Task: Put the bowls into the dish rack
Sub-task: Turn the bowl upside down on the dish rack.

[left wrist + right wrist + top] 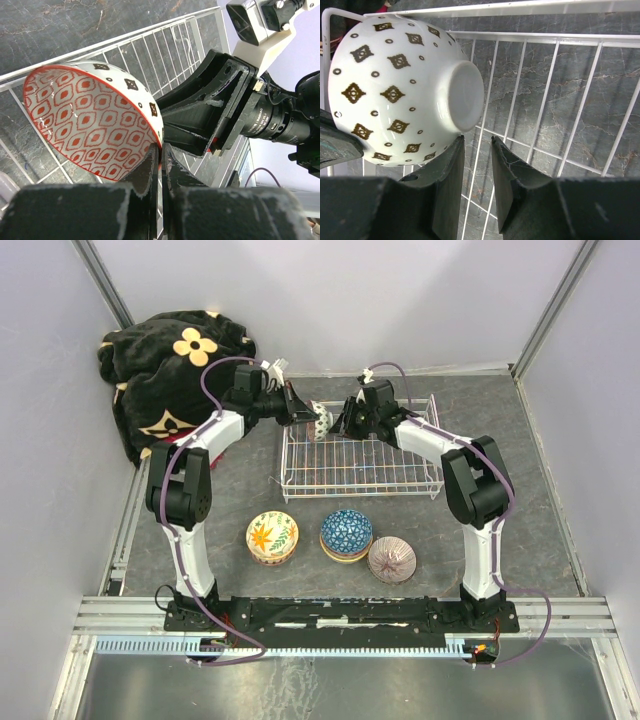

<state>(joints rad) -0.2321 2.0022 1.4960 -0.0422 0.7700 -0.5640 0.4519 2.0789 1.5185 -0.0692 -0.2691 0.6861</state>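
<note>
A bowl point(321, 420), white with brown diamonds outside and red-patterned inside point(85, 120), hangs on its side over the back left corner of the white wire dish rack point(360, 465). My left gripper point(305, 415) is shut on its rim point(161, 150). My right gripper point(340, 423) faces the bowl's underside point(400, 90). It stands open point(477, 140), its left fingertip just under the bowl's foot and only rack wire point(545, 37) between the fingers. Three more bowls sit on the table in front of the rack: yellow sunburst point(272, 536), blue point(346, 532), purple-white point(391, 559).
A black blanket with yellow flower prints point(170, 370) is heaped at the back left, next to the left arm. Grey walls close in the table on three sides. A metal rail point(120, 615) runs along the near edge.
</note>
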